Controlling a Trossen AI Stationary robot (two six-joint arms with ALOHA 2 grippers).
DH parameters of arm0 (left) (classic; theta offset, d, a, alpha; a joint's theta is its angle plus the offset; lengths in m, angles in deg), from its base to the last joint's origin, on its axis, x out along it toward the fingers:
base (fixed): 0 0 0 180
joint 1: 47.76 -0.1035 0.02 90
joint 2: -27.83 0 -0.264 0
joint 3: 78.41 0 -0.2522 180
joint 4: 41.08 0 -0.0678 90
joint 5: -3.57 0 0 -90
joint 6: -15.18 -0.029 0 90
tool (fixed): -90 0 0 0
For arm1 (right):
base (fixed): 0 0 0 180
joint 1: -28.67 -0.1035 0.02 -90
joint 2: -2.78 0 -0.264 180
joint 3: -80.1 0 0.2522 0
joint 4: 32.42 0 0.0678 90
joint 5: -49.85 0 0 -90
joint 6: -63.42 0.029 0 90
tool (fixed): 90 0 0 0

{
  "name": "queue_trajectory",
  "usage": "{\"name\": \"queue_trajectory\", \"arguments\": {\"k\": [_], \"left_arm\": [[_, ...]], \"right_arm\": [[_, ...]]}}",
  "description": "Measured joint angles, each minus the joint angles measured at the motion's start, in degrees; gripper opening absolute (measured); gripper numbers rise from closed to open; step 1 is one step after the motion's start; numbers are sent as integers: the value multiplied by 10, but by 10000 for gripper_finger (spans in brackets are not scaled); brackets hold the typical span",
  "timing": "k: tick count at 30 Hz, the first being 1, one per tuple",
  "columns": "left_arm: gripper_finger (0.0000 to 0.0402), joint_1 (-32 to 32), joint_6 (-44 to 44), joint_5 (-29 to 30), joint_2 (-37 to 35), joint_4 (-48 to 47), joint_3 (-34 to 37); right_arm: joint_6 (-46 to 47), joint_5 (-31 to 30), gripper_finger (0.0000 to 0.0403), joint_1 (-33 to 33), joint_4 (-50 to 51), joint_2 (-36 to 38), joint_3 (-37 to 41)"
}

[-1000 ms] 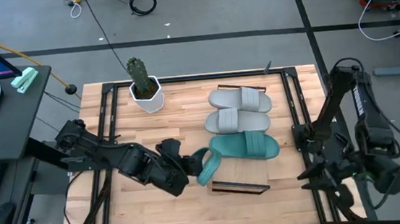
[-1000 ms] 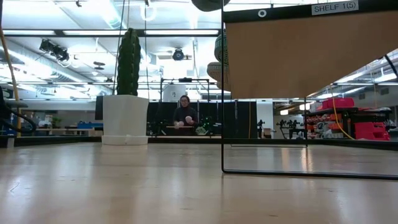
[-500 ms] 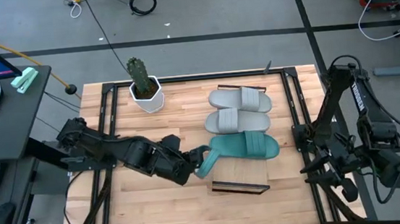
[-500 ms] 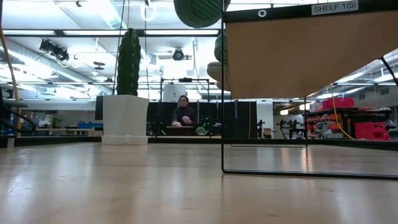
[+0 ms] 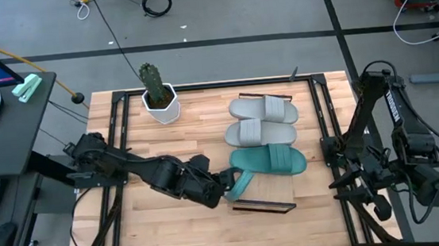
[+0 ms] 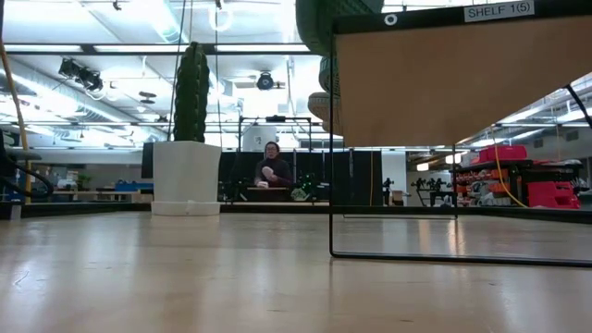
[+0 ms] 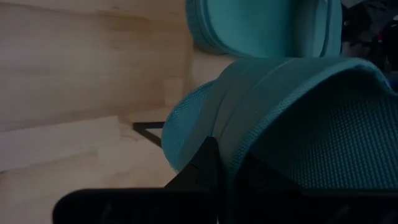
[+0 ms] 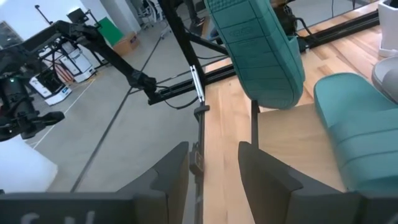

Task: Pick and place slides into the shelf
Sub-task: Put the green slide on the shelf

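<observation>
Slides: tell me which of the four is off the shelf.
The teal slide gripped by the left tool, tilted in the air; the other three lie flat on the shelf.

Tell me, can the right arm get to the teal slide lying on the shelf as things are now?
Probably yes: the right claw is open and empty, off the table's right edge. Nothing stands between it and the lying teal slide on the shelf.

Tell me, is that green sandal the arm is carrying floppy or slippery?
Probably soft but not floppy: the teal slide keeps its shape while the left end effector pinches its strap and holds it tilted. Its sole looks ribbed, so likely not slippery. Probably light, too, since a small pinch carries it.
</observation>
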Motion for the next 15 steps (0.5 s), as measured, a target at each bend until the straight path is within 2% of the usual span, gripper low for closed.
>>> {"name": "queue_trajectory", "arguments": {"k": [5, 11, 15], "left_arm": [[13, -10, -24, 2, 9, -27, -35], [13, -23, -48, -10, 33, -103, -82], [13, -22, -44, -14, 42, -118, -90]], "right_arm": [[0, -2, 146, 0, 0, 0, 0], [2, -5, 146, 0, 0, 0, 0], [5, -5, 146, 0, 0, 0, 0]]}}
